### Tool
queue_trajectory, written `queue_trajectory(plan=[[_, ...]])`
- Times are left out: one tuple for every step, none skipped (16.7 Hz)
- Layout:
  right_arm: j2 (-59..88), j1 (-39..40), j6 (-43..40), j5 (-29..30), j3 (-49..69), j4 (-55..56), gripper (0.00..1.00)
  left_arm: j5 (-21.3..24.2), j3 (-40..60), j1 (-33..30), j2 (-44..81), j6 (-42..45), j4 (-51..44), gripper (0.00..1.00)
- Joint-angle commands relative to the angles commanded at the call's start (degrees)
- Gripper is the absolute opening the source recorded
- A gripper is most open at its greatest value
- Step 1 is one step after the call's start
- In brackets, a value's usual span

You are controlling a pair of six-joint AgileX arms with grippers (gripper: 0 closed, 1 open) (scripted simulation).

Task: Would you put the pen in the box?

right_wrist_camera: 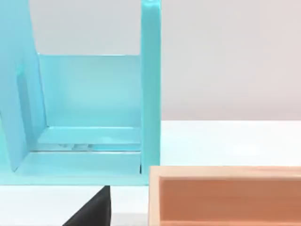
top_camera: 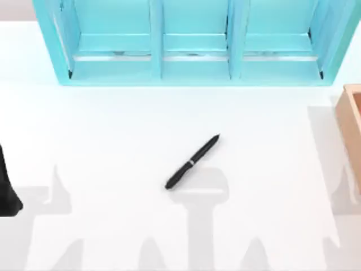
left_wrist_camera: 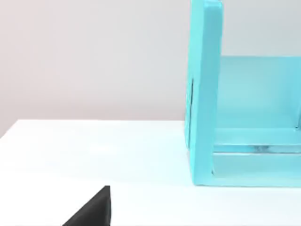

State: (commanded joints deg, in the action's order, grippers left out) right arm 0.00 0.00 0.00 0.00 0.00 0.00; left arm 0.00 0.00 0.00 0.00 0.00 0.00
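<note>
The slim black pen (top_camera: 192, 162) with a thin silver ring lies slantwise on the white table near the middle, touched by nothing. The wood-coloured box (top_camera: 352, 121) stands at the table's right edge, partly cut off; the right wrist view looks over its near wall (right_wrist_camera: 225, 172) into its darker inside. My left arm (top_camera: 8, 189) is parked at the table's left edge, far from the pen. A black part of my left gripper (left_wrist_camera: 91, 212) juts into the left wrist view. A black part of my right gripper (right_wrist_camera: 91, 209) shows beside the box.
A large turquoise shelf unit (top_camera: 192, 70) with three compartments runs along the back of the table; its end walls show in the left wrist view (left_wrist_camera: 202, 94) and the right wrist view (right_wrist_camera: 150, 89). White tabletop (top_camera: 113, 130) surrounds the pen.
</note>
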Motion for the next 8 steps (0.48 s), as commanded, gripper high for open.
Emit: queue_trajectory(plan=[[0.0,0.0,0.0,0.0,0.0,0.0,1.00,0.0,0.0,0.0,0.0,0.0,0.0,1.00],[0.0,0.0,0.0,0.0,0.0,0.0,1.00,0.0,0.0,0.0,0.0,0.0,0.0,1.00],[0.5,0.1,0.3,0.0,0.5,-0.4,1.00,0.0,0.0,0.0,0.0,0.0,0.0,1.00],[1.6,0.2,0.9,0.0,1.5,-1.1,1.00,0.0,0.0,0.0,0.0,0.0,0.0,1.00],[3.2,0.5,1.9,-0.1,3.0,-2.3,1.00,0.0,0.0,0.0,0.0,0.0,0.0,1.00],[5.5,0.8,3.2,-0.1,5.2,-3.9,1.00,0.0,0.0,0.0,0.0,0.0,0.0,1.00],[8.4,1.1,4.8,-0.1,8.0,-5.8,1.00,0.0,0.0,0.0,0.0,0.0,0.0,1.00],[11.7,1.6,6.7,0.0,11.2,-8.1,1.00,0.0,0.0,0.0,0.0,0.0,0.0,1.00]])
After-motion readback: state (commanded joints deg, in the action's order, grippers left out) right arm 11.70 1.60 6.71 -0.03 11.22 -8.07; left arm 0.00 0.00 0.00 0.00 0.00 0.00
